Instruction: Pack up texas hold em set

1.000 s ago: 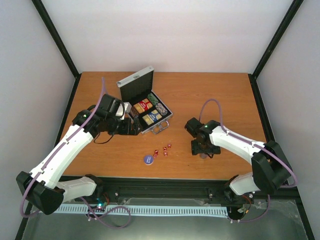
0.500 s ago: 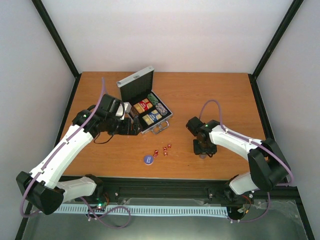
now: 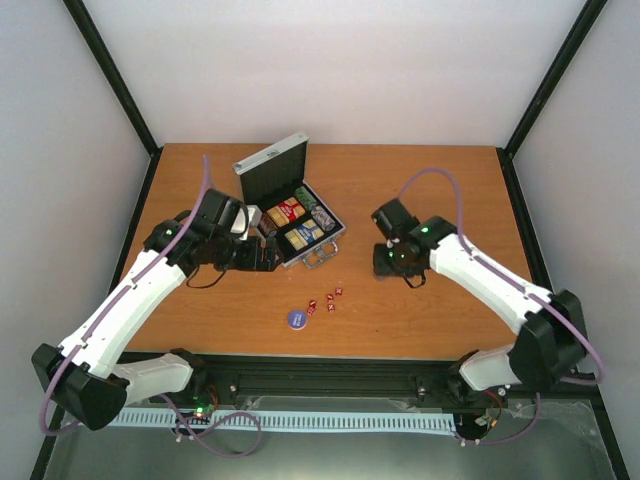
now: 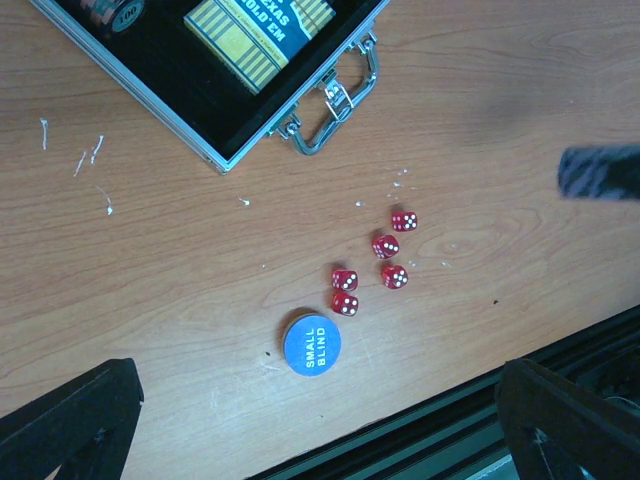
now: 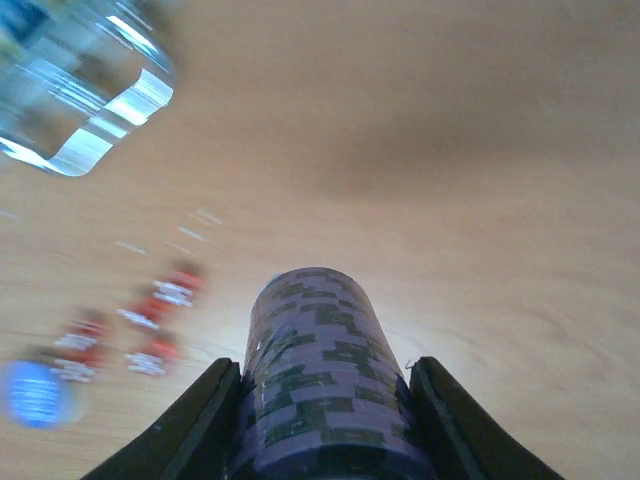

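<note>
On the left, the left gripper hovers just beside the near-left edge of the small silver metal case. Its 2 black fingers are spread wide apart with nothing between them. It does not touch the case.

The case lies on the brown wooden table, left of centre. Its black-lined lid stands up at the back and its metal handle points toward the arms. In the tray sit a red card box and, nearer the front, a blue-and-yellow card box. Rows of chips fill the slots along the tray's right side.

Just in front of the handle, on the bare wood, 5 small red translucent dice lie in a loose cluster outside the case. Just beside them, nearer the table's front edge, a round blue disc printed SMALL BLIND lies flat.

Further right, the right gripper is over the table, to the right of the case and the dice and apart from both. Its 2 fingers are clamped on either side of a cylindrical stack of grey-purple poker chips with dark edge marks. The stack juts out ahead of the fingertips. The stack hangs above the wood.
</note>
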`<control>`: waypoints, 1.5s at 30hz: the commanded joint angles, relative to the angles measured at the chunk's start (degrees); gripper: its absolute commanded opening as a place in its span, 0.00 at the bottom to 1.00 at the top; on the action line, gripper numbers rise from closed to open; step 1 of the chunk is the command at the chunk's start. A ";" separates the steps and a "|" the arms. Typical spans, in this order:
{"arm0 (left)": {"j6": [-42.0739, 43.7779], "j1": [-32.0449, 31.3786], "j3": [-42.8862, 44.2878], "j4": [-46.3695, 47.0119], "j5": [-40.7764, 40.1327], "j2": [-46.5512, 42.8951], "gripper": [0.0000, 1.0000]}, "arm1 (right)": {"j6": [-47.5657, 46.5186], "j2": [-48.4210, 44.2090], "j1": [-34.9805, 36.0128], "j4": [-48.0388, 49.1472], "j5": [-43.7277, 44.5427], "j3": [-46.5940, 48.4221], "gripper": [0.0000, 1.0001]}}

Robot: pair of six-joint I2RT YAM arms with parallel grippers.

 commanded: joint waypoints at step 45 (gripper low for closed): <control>1.42 0.37 4.57 -6.79 -3.93 -3.97 1.00 | 15.61 44.10 12.59 63.39 -10.17 21.70 0.29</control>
